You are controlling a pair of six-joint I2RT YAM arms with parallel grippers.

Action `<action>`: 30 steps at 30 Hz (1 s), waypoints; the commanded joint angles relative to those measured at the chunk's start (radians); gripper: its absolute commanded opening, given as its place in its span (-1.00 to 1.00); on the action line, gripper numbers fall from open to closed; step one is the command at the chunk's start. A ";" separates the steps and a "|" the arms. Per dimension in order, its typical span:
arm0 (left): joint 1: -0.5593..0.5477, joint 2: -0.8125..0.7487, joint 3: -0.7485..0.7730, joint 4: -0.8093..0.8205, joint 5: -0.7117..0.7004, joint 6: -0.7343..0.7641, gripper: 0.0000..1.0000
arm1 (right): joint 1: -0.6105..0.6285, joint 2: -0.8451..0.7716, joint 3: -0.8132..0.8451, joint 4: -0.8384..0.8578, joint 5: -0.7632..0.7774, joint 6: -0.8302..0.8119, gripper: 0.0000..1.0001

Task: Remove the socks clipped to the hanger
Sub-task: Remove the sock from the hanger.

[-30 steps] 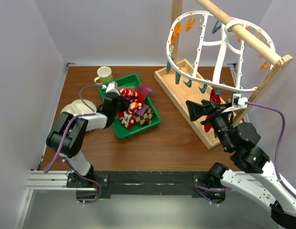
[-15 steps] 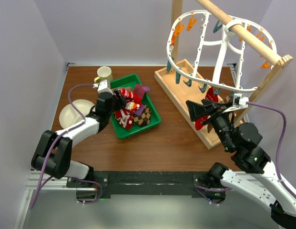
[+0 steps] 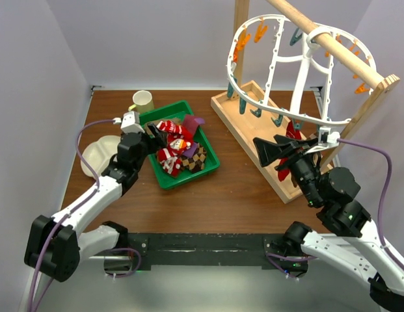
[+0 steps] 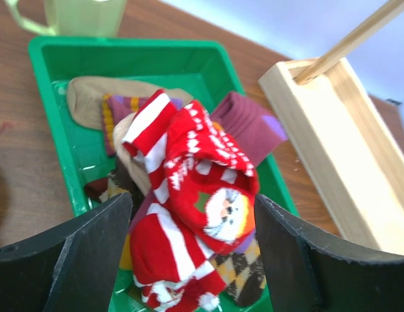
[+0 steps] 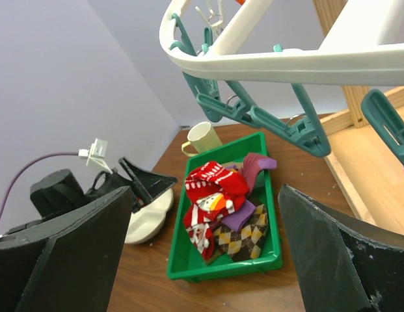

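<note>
- The left gripper hangs over the tray. Its two black fingers stand wide apart, with nothing between them.
- The right gripper is raised just under the near rim of the hanger. Its dark wedge-shaped fingers are also spread wide and hold nothing.
- The socks lie in a loose soft heap inside a green plastic tray, which is rectangular with glossy low walls.
- On top lies a red and white knitted sock with a Santa face. Beside it there are a maroon sock, a tan one and a brown argyle one.
- One red piece of fabric hangs below the rim of the hanger, close to the right gripper.
- The hanger is a white smooth plastic oval with cross ribs. It carries teal clips and orange clips.
- It hangs on a round wooden rail above a pale wooden box base.
- A pale green mug and a round white bowl stand on the brown wooden table.
</note>
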 commanded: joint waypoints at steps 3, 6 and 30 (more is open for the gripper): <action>-0.148 -0.059 0.034 0.011 0.016 0.024 0.59 | 0.000 -0.032 0.064 -0.015 -0.038 -0.018 0.97; -0.233 -0.031 0.045 0.074 0.045 -0.006 0.56 | 0.000 -0.043 0.083 -0.047 -0.040 -0.016 0.97; -0.733 0.679 0.635 0.415 0.168 0.133 0.68 | 0.000 -0.021 0.219 -0.054 -0.029 -0.053 0.97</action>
